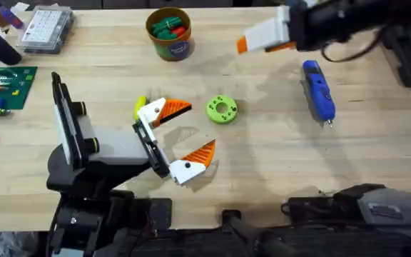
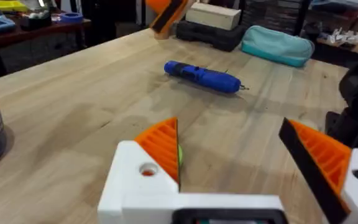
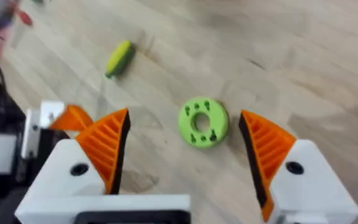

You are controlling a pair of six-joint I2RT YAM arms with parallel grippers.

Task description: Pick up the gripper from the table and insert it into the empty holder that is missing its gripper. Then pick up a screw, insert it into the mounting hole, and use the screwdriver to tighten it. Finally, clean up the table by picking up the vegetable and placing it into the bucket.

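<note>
A clear box [image 1: 45,28] of small parts sits at the table's [image 1: 262,164] far left corner. The left gripper [image 1: 184,135] hangs above the table, jaws spread wide and empty; both white holders [image 1: 150,113] carry orange gripper tips [image 1: 173,109]. A yellow-green vegetable [image 1: 140,106] lies just behind it. The bucket [image 1: 169,33] at the far edge holds green and red vegetables. A green disc [image 1: 222,109] lies mid-table. The right gripper [image 3: 185,149] hangs spread, holding nothing. The screwdriver [image 1: 319,91] lies toward the right edge.
</note>
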